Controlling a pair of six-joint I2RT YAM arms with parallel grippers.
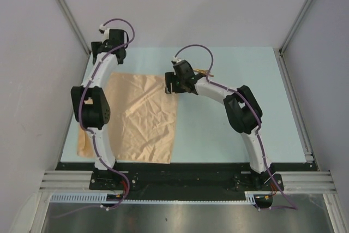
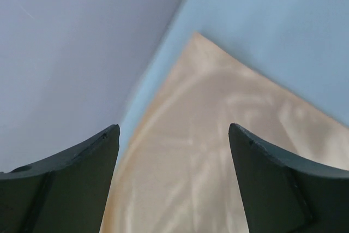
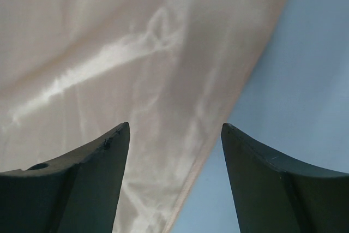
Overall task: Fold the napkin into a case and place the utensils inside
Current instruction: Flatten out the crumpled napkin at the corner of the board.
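Note:
The peach-orange napkin (image 1: pixel 143 118) lies spread flat on the left half of the pale blue table. My left gripper (image 1: pixel 103 53) hangs over its far left corner, open and empty; the left wrist view shows that corner of the napkin (image 2: pixel 218 135) between my open fingers. My right gripper (image 1: pixel 170 87) hangs over the napkin's far right edge, open and empty; the right wrist view shows the napkin's edge (image 3: pixel 163 80) running between the fingers. The copper-gold utensils (image 1: pixel 205 72) lie just behind my right wrist, mostly hidden by it.
The pale blue table (image 1: pixel 229 135) ends at white walls on the left, back and right. A metal rail (image 1: pixel 185 181) runs along the near edge at the arm bases.

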